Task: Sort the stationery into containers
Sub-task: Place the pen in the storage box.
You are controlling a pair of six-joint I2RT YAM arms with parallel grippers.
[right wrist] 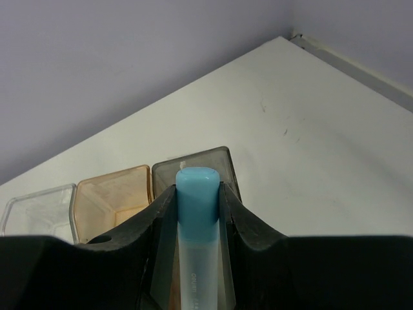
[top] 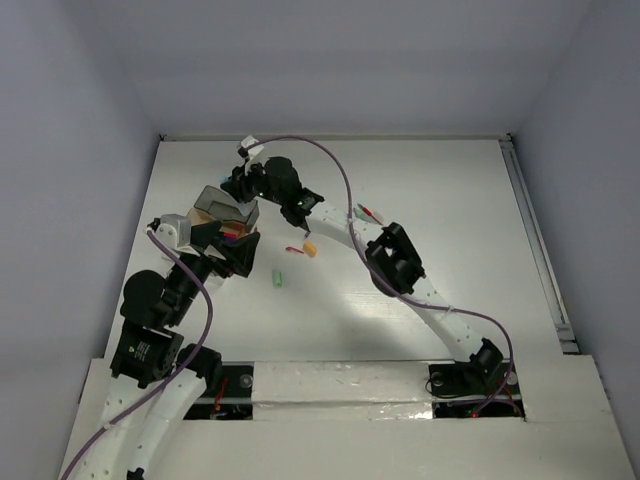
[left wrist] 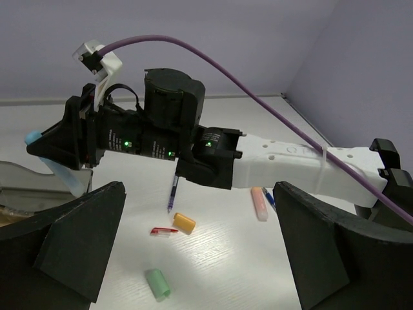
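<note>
Right gripper [right wrist: 197,201] clamps a pale-blue highlighter [right wrist: 196,184], pointing at the grey container [right wrist: 214,161]. Left gripper [left wrist: 200,213] gapes wide, empty. Released off-centre, the highlighter may hit the rim and roll onto the counter [right wrist: 310,148].

a white table [top: 450,200] sits boxed in by plain pale lilac-grey walls [top: 350,60] under even light.

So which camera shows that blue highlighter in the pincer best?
The right wrist view: the blue highlighter fills the middle, clamped in the right pincer. The left wrist view shows only its two ends; from above I cannot make it out.
</note>
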